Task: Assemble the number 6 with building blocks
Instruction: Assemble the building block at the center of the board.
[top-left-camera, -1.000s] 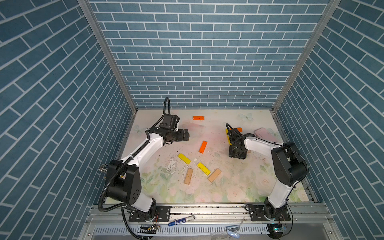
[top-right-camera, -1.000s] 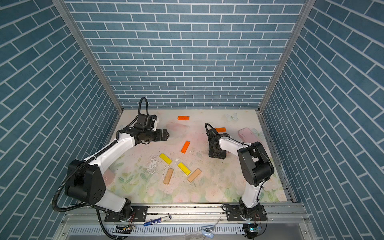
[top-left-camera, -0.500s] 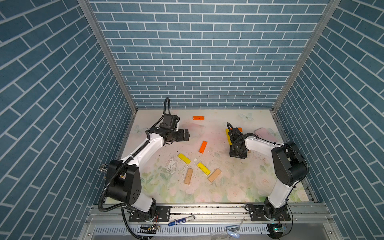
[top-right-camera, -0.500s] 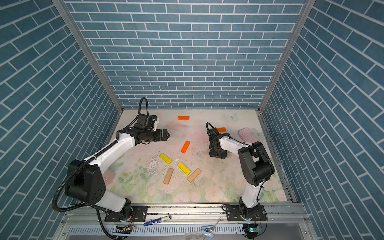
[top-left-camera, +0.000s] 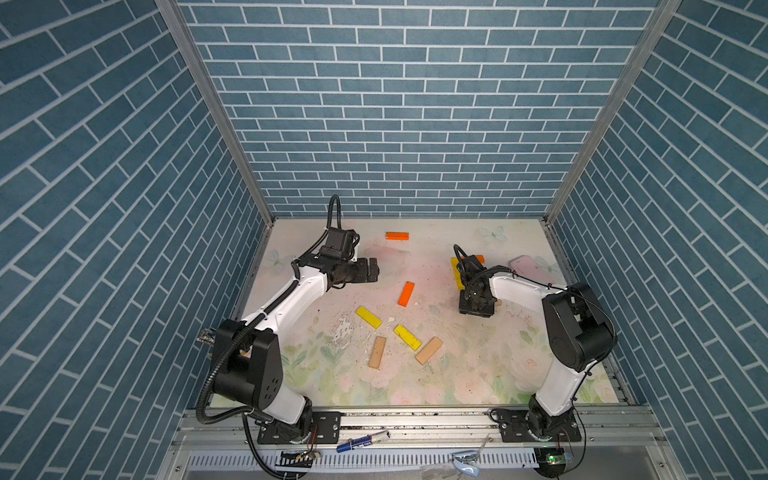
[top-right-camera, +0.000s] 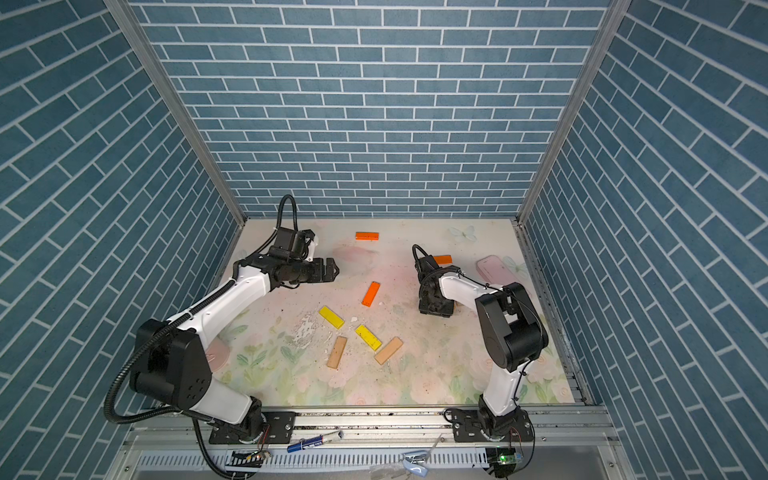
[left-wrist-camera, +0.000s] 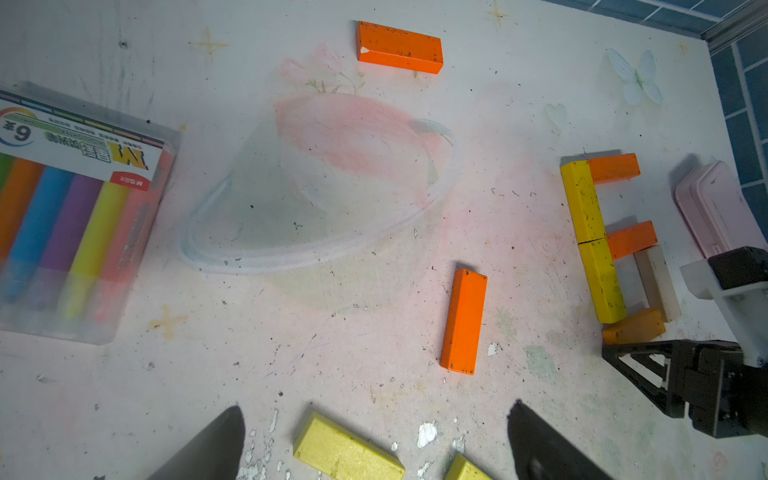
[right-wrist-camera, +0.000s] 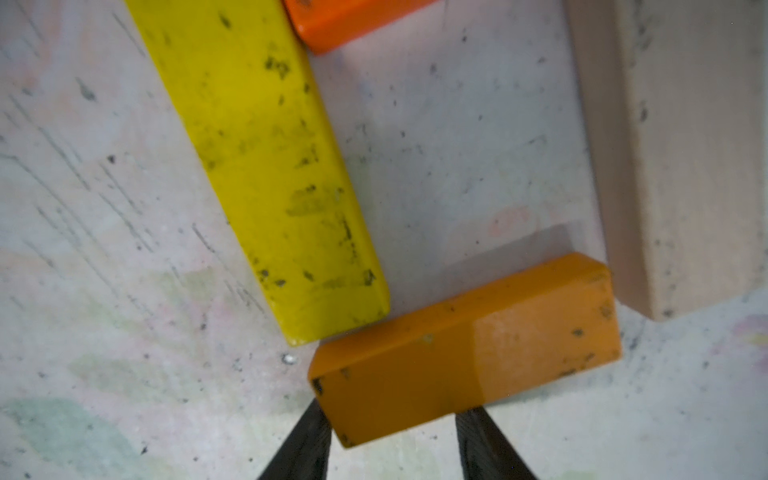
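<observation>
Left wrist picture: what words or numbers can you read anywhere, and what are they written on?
"6", then a Chinese character: on the white label of the clear pack of coloured sticks, upside down in this view.
"M": big logo on the same label; the Chinese characters beside it are too blurred to read.
"M&G": on the red tab of the pack, barely legible.
Fine print along the label's edge: too small to read.
The building blocks and pink case: no writing visible.
</observation>
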